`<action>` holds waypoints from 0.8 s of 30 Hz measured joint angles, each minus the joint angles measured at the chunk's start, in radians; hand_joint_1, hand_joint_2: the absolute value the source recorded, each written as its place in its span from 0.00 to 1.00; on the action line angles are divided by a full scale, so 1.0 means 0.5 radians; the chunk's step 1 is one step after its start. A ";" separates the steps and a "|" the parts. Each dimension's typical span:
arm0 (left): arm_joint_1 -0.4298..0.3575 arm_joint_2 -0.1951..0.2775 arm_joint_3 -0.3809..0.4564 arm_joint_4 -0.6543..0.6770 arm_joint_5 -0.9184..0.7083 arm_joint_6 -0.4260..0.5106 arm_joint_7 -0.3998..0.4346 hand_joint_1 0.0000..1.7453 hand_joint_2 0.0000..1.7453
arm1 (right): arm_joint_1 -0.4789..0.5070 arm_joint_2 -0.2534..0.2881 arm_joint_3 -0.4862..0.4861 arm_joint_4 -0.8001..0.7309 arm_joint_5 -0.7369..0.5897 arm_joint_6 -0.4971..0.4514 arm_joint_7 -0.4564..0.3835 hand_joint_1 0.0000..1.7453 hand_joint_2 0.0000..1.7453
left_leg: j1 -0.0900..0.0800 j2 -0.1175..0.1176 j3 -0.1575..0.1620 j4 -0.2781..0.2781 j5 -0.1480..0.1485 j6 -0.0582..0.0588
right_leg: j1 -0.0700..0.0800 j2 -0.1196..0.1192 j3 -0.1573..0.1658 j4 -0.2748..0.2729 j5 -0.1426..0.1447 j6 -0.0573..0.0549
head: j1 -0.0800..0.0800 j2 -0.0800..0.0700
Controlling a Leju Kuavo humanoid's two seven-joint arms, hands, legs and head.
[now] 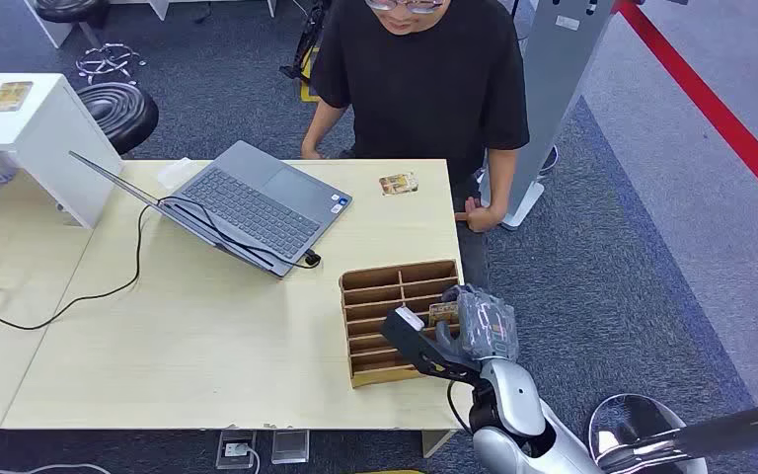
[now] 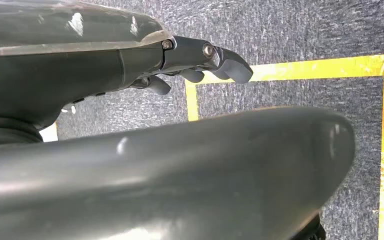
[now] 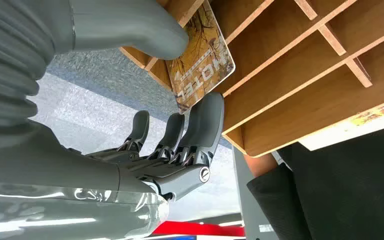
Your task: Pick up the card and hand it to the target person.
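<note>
**Card pinched at the organiser, not yet lifted out**

The card sat in a right-hand slot of the wooden slotted organiser near the table's right edge. The right hand grasped it, thumb pressing one face and a dark finger backing the other. Whether the card had cleared its slot could not be told.

To do this step well, the hand would probably need to draw the card along the line of the slot, so its edge did not catch on the wooden dividers, and keep the pinch firm, since the card looked thin and glossy. Then it could be carried to the person in the black T-shirt standing at the table's far side.

The left hand hung over carpet, fingers loosely apart, holding nothing.

The card's face read "MOTEL", with an arrow, on a yellow-brown pattern. A second card lay on the far side of the table beside the open laptop; its print was too small to read.
</note>
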 joint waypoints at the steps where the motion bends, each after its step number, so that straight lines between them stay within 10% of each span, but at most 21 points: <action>1: 0.000 0.000 0.000 0.000 0.000 0.000 0.000 0.00 0.00 | 0.000 0.000 0.000 0.000 0.000 0.000 0.000 0.49 1.00 | 0.000 0.000 0.000 0.000 0.000 0.000 | 0.000 0.000 0.000 0.000 0.000 0.000 | 0.000 0.000; 24: 0.000 -0.002 -0.005 0.000 0.007 -0.001 -0.004 0.00 0.00 | -0.033 0.000 0.022 0.017 -0.065 0.003 0.000 0.48 1.00 | 0.000 0.000 0.000 0.000 0.000 0.000 | 0.000 0.000 0.000 0.000 0.000 0.000 | 0.000 0.000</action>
